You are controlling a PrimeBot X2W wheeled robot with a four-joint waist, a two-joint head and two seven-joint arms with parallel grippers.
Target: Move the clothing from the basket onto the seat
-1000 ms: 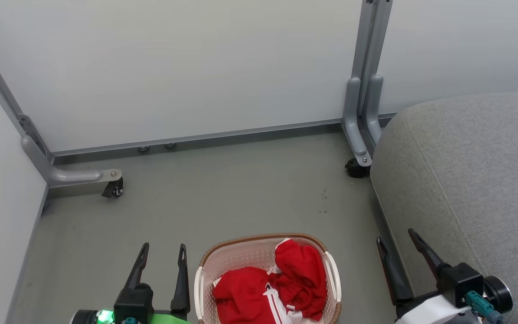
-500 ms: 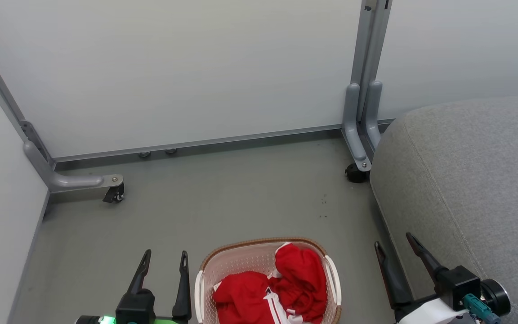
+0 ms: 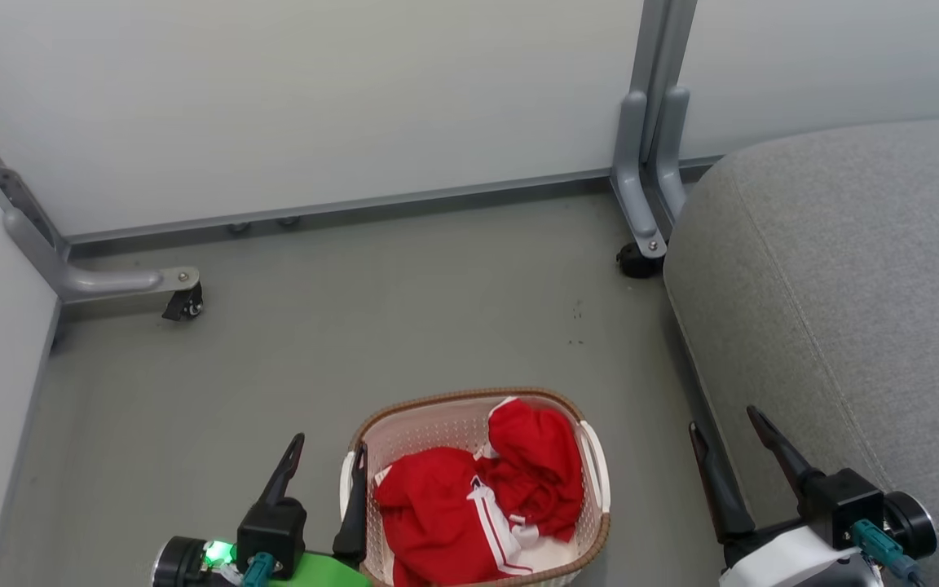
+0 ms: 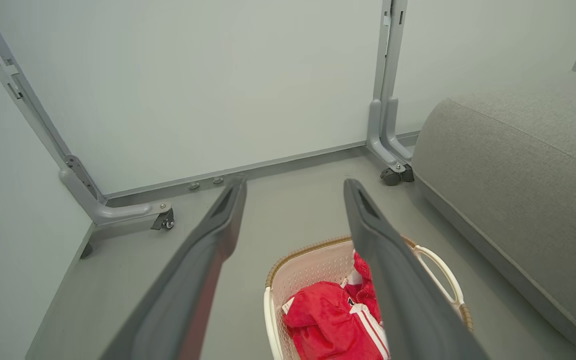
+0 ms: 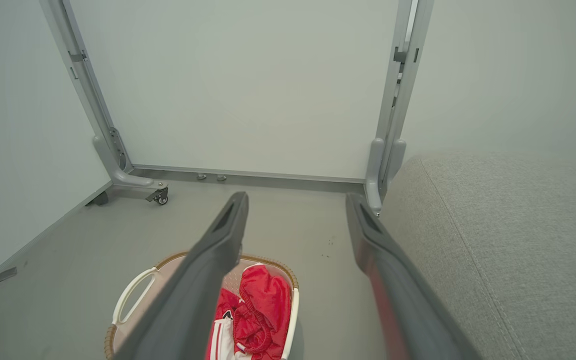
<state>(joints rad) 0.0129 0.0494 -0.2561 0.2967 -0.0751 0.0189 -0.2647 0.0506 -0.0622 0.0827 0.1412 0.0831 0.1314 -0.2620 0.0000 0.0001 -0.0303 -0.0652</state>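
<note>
Looking down from my head, I see more of the cream-white perforated plastic basket [image 3: 437,432] with its brown woven-look rim than a second ago. The whole picture has slid, so it is my head that has tipped, not the room. The basket stands on the grey floor [image 3: 355,326]. The bright red clothing [image 3: 453,514], with white trim and striped bands, lies bunched inside it in the same heap as before.

What has really changed is my left pincer [image 3: 330,443]. A second ago a strip of floor showed between its inner finger and the basket. Now that finger overlaps the basket's left handle and rim, though I cannot tell whether it touches. Its two long dark fingers stand wide apart and empty. From my left wrist, one finger crosses in front of the basket and the clothing.

My right pincer [image 3: 723,418] stays over the gap between the basket and the large light grey upholstered seat [image 3: 844,261], close to the seat's rounded edge. Its fingers are spread wide and empty, as before. The seat stands to the basket's right, apart from it. Behind are pale partition panels [image 3: 315,98] on grey metal feet with black castors [image 3: 637,262].
</note>
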